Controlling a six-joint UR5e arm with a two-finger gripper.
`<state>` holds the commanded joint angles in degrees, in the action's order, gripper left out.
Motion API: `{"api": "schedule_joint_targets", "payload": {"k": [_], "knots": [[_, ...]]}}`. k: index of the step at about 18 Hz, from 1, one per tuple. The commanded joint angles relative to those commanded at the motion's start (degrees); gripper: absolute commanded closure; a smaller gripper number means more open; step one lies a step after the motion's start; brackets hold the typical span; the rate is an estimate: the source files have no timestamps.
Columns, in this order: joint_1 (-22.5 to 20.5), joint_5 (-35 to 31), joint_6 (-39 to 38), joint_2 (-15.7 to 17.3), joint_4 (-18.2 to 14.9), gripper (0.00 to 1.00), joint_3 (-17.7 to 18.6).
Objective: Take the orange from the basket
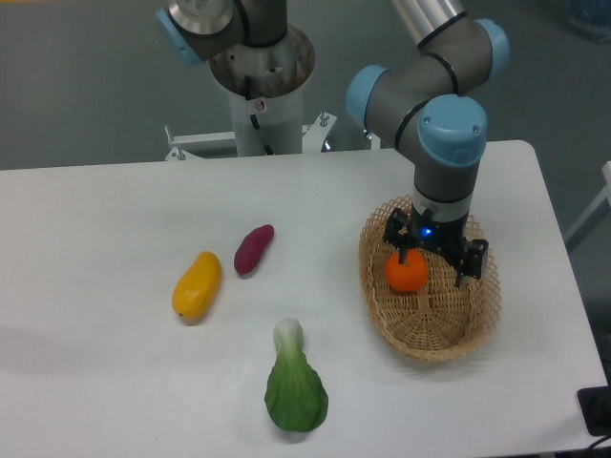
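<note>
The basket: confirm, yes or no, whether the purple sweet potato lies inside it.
No. The purple sweet potato lies on the white table, well outside the basket.

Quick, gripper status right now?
Gripper: open above the basket, not gripping the orange.

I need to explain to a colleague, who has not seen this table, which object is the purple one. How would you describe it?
On the white table, look left of the wicker basket to the three loose items. The purple sweet potato lies farthest back, just right of the yellow mango-shaped fruit and above the green bok choy. It is the smallest of the three and the only purple thing.
</note>
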<state>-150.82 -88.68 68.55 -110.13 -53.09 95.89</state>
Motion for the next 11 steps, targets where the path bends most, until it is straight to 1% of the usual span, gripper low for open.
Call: {"api": "schedule_joint_targets", "payload": {"k": [8, 11], "knots": [[-0.09, 0.44, -0.18, 0.00, 0.09, 0.00, 0.61], [0.00, 0.53, -2.97, -0.44, 0.18, 0.00, 0.70]]}}
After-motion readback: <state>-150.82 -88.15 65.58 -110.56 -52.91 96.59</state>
